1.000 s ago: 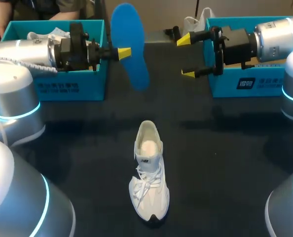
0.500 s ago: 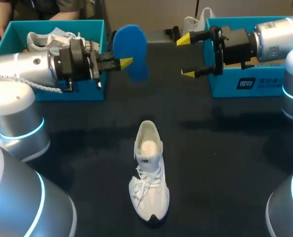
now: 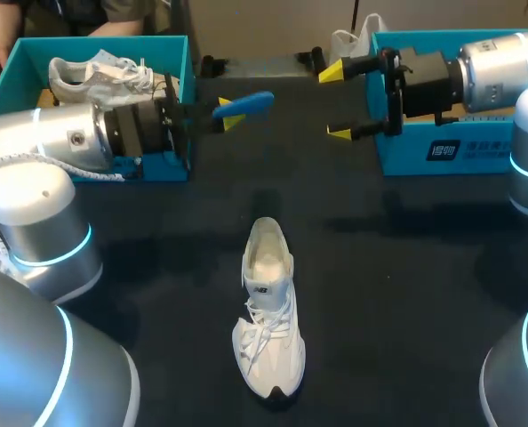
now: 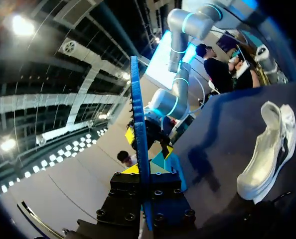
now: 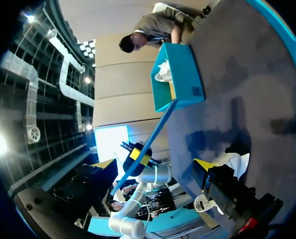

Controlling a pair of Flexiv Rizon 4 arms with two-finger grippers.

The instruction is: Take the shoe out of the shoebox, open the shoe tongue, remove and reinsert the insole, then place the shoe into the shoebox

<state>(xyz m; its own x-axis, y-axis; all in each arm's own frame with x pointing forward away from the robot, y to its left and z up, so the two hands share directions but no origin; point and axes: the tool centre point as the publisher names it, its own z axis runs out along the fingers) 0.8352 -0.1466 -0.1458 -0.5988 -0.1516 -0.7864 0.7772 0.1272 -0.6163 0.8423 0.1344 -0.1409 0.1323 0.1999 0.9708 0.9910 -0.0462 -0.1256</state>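
Light is even and moderate, coming from overhead. The dark table takes soft, faint shadows, clearest toward 1 o'clock of the white shoe, the brightest item. The left arm and right arm show mild sheen, and their cyan rings glow. In the left wrist view, a soft shadow patch lies between the insole and the shoe.

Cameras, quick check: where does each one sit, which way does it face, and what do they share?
Head view: fixed above and behind, looking down on the table; both arms show, left arm holding the blue insole, right arm, white shoe mid-table.
Left wrist view: on the left wrist, looking along its jaws, shut on the edge-on insole, toward the right arm.
Right wrist view: on the right wrist, looking past its open jaws toward the insole and teal shoebox.
Shared: all three show insole and shoe.
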